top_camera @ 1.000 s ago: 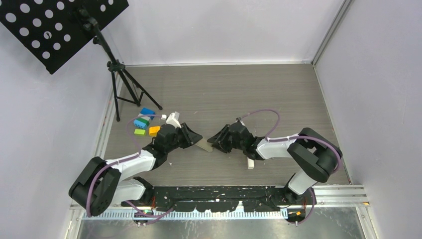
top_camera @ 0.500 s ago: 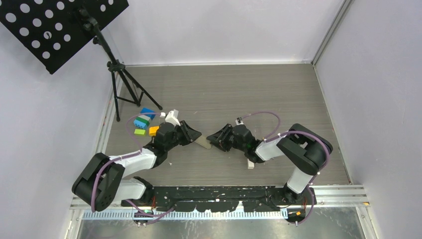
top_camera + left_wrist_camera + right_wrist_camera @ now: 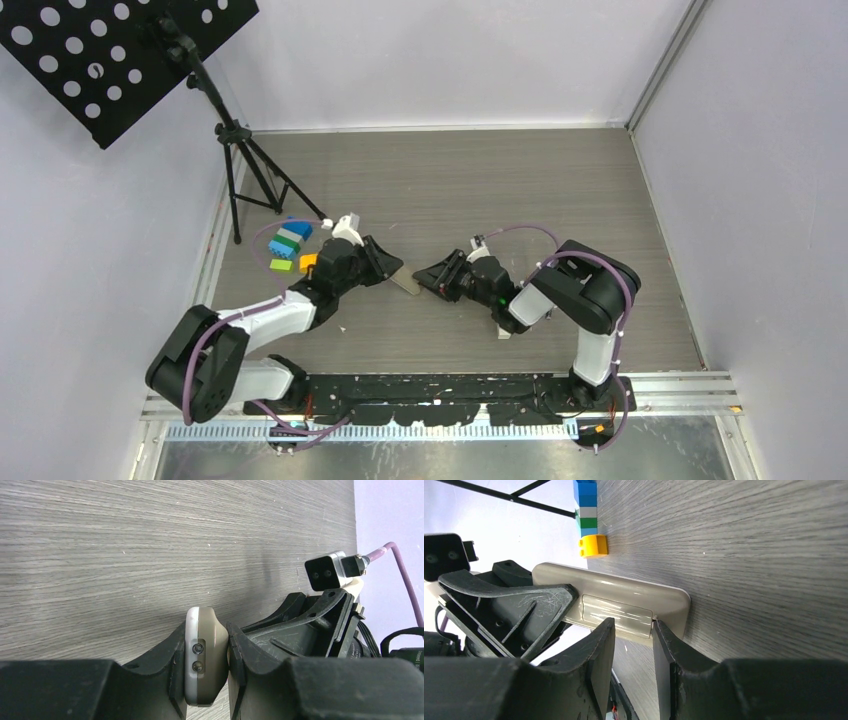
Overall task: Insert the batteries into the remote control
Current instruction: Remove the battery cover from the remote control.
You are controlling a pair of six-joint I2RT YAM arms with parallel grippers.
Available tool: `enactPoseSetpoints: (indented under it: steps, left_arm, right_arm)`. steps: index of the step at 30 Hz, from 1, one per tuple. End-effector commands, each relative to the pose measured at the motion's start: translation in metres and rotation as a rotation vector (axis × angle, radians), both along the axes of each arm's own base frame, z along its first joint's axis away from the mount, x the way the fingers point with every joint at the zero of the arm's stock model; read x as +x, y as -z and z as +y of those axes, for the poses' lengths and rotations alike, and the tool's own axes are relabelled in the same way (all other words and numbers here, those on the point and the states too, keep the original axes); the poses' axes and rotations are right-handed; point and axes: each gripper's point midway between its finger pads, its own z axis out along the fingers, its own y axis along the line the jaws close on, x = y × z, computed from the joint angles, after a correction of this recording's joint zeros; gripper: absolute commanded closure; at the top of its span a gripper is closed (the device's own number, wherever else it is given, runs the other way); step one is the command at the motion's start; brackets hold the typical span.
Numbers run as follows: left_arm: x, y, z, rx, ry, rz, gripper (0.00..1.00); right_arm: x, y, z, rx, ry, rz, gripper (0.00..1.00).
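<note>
The beige remote control (image 3: 406,284) is held off the table between the two arms. My left gripper (image 3: 385,268) is shut on one end of it; the left wrist view shows that end (image 3: 204,655) with two small LEDs pinched between the fingers. My right gripper (image 3: 437,278) holds it from the right, jaws slightly apart. In the right wrist view its fingertips (image 3: 659,630) rest at the edge of the closed battery cover (image 3: 616,614) on the remote's back, gripping the remote. No batteries are in view.
Coloured toy blocks (image 3: 290,243) lie left of the left gripper and show in the right wrist view (image 3: 586,505). A pale bar-shaped object (image 3: 503,330) lies partly under the right forearm. A black stand's tripod (image 3: 250,170) stands at the back left.
The right arm has folded inward and its gripper has turned a little and closed on the remote. The left gripper with the remote has shifted slightly up and away.
</note>
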Motion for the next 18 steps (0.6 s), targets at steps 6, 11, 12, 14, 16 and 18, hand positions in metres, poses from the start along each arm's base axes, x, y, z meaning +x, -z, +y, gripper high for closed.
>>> enactPoseSetpoints:
  steps: [6,11,12,14,16,18]
  left_arm:
    - [-0.043,0.047,0.016,0.233,0.067,0.195,1.0]
    - [-0.039,0.051,0.025,0.328,0.041,0.198,1.0]
    - [-0.038,0.052,0.025,0.336,0.039,0.196,1.0]
    - [-0.04,0.056,0.029,0.36,0.033,0.214,1.0]
    - [-0.039,0.056,0.03,0.368,0.029,0.21,1.0]
    - [-0.036,0.053,0.031,0.375,0.021,0.199,1.0]
  right_arm:
    - [-0.009,-0.11,0.018,0.272,-0.101,-0.313,0.62]
    - [-0.009,-0.111,0.006,0.263,-0.088,-0.335,0.62]
    - [-0.008,-0.11,0.004,0.263,-0.083,-0.334,0.62]
    - [-0.006,-0.108,0.001,0.262,-0.074,-0.324,0.62]
    - [-0.005,-0.105,-0.002,0.257,-0.061,-0.313,0.62]
    - [0.0,-0.092,-0.008,0.229,-0.031,-0.269,0.62]
